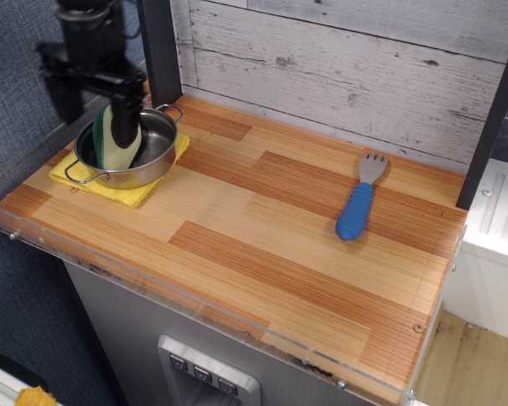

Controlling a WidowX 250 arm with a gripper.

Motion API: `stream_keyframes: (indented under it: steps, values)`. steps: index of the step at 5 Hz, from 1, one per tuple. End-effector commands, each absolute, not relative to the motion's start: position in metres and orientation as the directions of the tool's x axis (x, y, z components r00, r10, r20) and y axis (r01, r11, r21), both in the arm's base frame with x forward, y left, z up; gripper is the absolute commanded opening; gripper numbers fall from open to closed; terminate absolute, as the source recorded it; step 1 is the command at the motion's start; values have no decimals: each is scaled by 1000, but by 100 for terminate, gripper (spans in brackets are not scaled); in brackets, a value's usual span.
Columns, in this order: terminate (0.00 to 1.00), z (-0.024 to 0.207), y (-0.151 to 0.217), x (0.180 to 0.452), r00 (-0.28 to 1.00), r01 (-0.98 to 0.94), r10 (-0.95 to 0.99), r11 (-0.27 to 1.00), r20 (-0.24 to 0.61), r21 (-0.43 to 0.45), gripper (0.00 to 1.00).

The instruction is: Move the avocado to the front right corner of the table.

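The avocado [110, 150] stands on end inside a small steel pot [158, 150] at the back left of the wooden table [271, 245]. Its pale flesh faces the front right, and its pit is hidden behind one finger. My gripper [97, 110] is open and hangs over the pot. Its right finger [125, 118] is down in front of the avocado's upper half. Its left finger [69, 95] is by the pot's left rim. I cannot tell whether either finger touches the avocado.
The pot sits on a yellow cloth [134, 194]. A blue-handled fork [356, 209] lies at the right of the table. A clear acrylic rim [195, 300] runs along the front edge. A plank wall [347, 68] stands behind.
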State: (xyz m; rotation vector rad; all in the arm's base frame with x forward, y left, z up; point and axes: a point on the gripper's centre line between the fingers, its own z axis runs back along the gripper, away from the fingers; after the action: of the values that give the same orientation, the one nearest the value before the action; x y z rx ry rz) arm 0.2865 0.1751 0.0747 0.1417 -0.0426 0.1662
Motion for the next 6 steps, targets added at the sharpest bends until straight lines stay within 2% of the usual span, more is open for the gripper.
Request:
stream_keyframes:
  steps: [1,3,6]
  values:
    - [0,72,198,279,958,-284,277,954,73,98,100]
    - [0,52,198,277,945,-323,318,944,75,64,100]
    - [0,70,195,301,962,-261,251,961,111,93,100]
